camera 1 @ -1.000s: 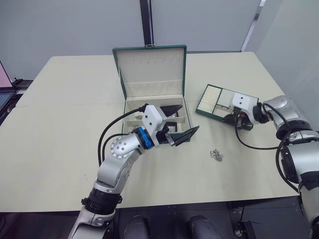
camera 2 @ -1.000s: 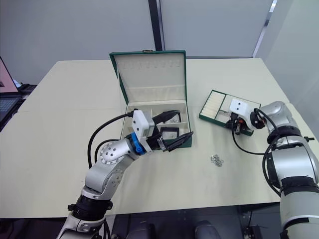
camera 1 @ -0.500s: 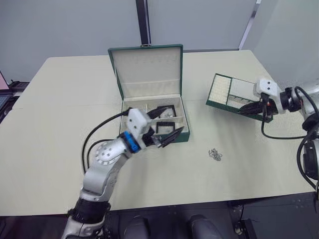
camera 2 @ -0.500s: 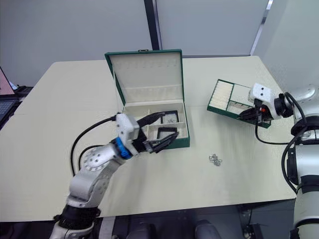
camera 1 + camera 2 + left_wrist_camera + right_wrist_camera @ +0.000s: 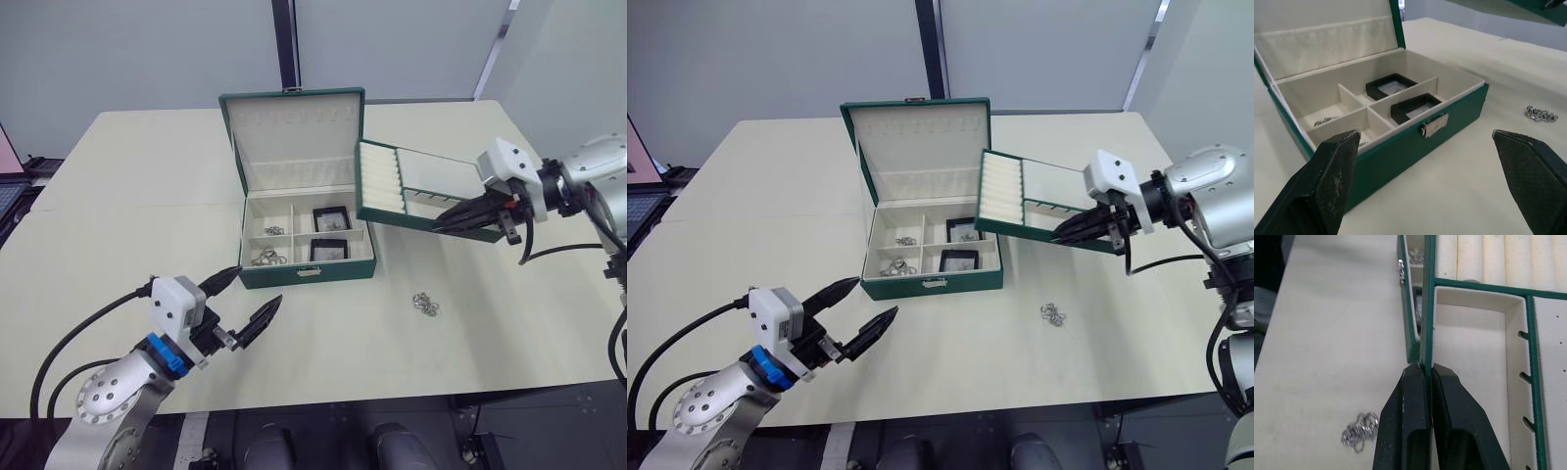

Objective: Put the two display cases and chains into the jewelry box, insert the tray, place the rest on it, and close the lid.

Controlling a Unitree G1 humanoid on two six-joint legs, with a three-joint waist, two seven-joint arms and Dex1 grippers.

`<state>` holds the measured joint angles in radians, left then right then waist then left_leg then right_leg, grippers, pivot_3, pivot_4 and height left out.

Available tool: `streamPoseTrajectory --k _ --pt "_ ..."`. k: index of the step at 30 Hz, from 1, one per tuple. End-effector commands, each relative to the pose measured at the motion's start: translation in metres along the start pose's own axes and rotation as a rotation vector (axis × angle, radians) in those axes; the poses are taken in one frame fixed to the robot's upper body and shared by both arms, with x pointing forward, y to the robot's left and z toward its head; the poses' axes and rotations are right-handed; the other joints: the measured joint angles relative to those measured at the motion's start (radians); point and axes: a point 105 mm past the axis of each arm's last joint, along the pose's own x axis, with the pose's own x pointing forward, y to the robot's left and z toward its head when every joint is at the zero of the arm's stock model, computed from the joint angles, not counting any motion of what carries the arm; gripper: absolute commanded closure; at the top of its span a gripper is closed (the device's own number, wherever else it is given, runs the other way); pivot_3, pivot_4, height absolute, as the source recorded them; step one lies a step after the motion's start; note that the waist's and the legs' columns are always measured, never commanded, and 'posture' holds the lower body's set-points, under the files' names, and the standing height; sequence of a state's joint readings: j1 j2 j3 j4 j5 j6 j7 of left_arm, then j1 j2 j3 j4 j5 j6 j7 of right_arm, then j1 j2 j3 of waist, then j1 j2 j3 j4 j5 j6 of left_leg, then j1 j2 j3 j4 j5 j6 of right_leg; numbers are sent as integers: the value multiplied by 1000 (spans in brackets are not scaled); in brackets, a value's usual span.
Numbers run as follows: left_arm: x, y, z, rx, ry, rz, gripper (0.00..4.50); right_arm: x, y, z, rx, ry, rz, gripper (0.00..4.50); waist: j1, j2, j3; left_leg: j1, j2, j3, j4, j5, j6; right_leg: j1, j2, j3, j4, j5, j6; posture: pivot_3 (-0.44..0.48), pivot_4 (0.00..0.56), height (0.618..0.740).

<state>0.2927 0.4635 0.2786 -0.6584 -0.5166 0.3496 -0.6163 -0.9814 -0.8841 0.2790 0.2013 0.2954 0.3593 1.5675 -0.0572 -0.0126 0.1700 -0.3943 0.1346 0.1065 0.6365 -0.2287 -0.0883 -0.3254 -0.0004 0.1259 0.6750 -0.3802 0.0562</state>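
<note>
Right gripper (image 5: 1424,382): fingers pinched on the rim of the tray (image 5: 431,186), held tilted in the air just right of the open jewelry box (image 5: 306,272). Lid (image 5: 294,132) upright. Both display cases (image 5: 331,217) lie in the box's right compartments, chains (image 5: 265,258) in the left ones. One chain cluster (image 5: 425,304) lies on the worktop (image 5: 118,196). Left gripper (image 5: 243,304): fingers spread wide, empty, near the box's front.
</note>
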Motion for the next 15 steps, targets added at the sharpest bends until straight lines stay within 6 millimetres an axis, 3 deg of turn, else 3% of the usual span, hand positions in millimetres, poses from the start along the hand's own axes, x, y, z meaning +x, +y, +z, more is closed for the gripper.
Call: streamPoseTrajectory --k 1,11,15 --pt "-7 10 18 8 -91 72 0 19 6 20 -135 11 17 4493 1 -1 0 0 0 0 0 0 0 0 0 0 0 0 0 0 150 740" --pt "-21 14 2 -50 -88 150 0 94 -19 53 -120 92 10 4493 -2 -2 0 -2 0 1 -1 0 0 -5 0 1 2 0 0 0 150 740" --pt "-24 18 -2 -47 -90 178 0 111 -22 66 -108 86 14 4493 -2 -3 -1 -3 0 2 -3 0 0 -8 0 1 2 0 0 0 150 740"
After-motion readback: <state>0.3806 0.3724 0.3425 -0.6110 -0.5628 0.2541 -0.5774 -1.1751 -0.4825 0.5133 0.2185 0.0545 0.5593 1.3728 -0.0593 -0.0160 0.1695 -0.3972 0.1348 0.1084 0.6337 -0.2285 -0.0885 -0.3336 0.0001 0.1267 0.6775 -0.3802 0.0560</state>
